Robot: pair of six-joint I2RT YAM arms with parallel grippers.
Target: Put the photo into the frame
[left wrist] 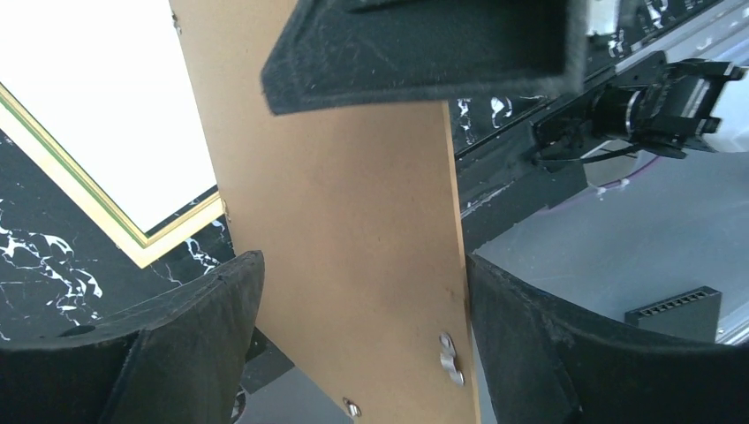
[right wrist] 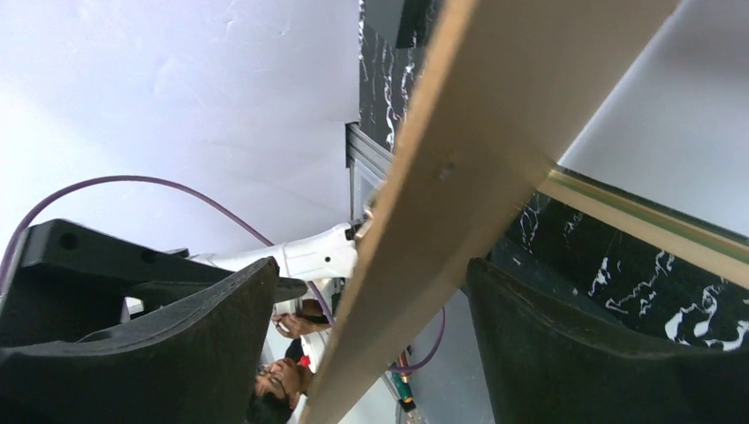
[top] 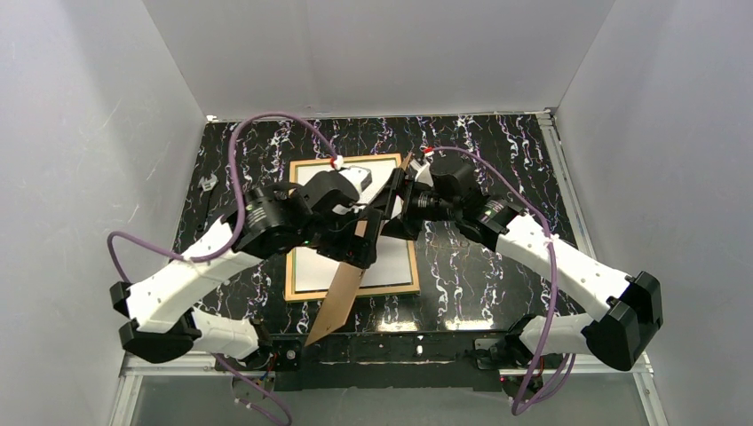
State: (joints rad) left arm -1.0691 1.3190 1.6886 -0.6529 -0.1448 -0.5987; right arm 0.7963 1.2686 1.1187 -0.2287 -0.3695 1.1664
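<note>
The frame point(top: 353, 292) lies flat on the marbled table, its tan back edge up. It also shows in the left wrist view point(left wrist: 119, 228) and the right wrist view point(right wrist: 636, 219). The photo point(top: 395, 257) lies inside it, plain white back up, its printed side hidden. A brown backing board point(top: 342, 297) stands tilted over the frame. My left gripper point(top: 360, 240) is wide open; the board's corner point(left wrist: 353, 221) passes between its fingers and touches the right finger point(left wrist: 530, 336). My right gripper point(top: 397, 200) is also open, and the board point(right wrist: 442, 203) slants through its gap.
The board's low end reaches the table's near edge point(top: 373, 342). White walls enclose the table on three sides. A silver-headed wrench lies at the far left. The board carries metal hanger tabs point(left wrist: 450, 358).
</note>
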